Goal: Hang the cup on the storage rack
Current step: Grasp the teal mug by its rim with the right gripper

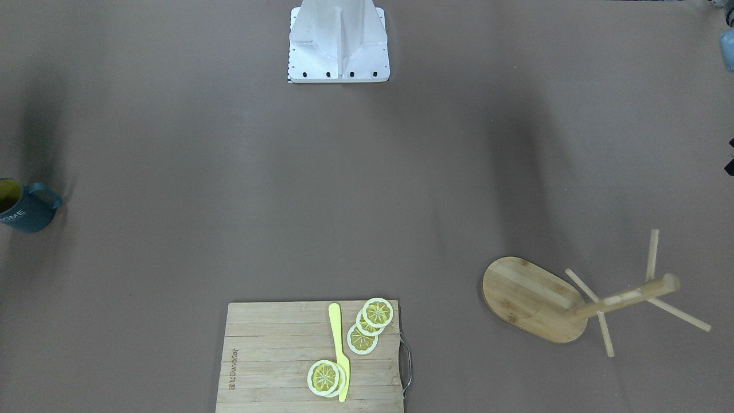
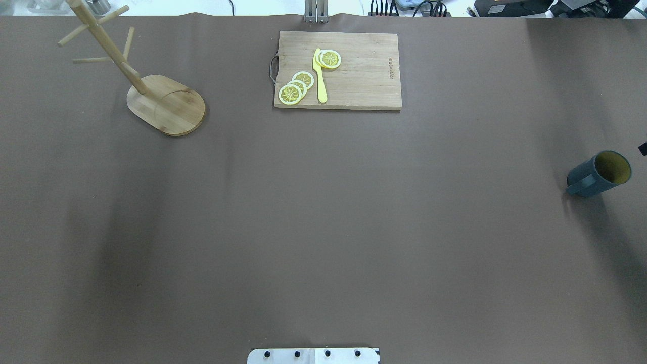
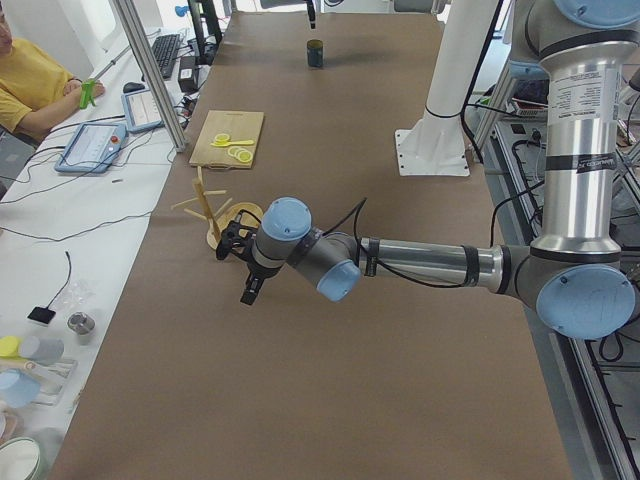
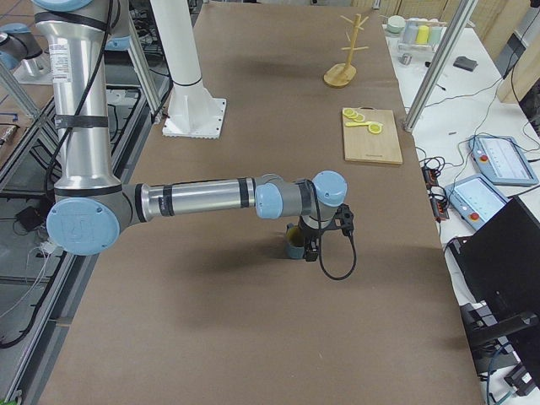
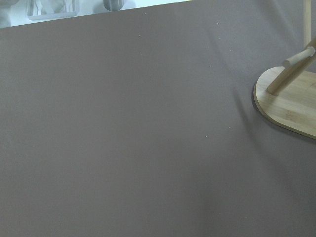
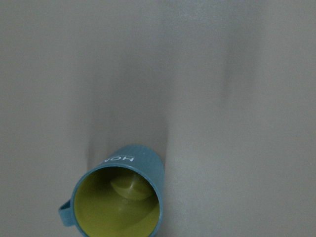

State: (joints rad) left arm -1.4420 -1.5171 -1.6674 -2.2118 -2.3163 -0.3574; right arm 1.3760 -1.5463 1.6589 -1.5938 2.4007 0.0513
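The cup [image 2: 599, 174], dark blue-teal with a yellow inside, stands upright near the table's right edge. It also shows in the front view [image 1: 23, 206] and from above in the right wrist view [image 6: 116, 197]. The storage rack [image 2: 167, 103], a bamboo mug tree with an oval base, stands at the far left, and its pegs are bare. Its base shows in the left wrist view [image 5: 291, 101]. My right gripper [image 4: 312, 249] hangs just above and beside the cup. My left gripper [image 3: 248, 288] hovers near the rack. Both are open.
A slatted cutting board [image 2: 337, 71] with lemon slices and a yellow knife [image 2: 320, 76] lies at the far middle. The white robot base [image 1: 338, 43] stands at the near edge. An operator [image 3: 30, 80] sits beside the table with tablets and cables.
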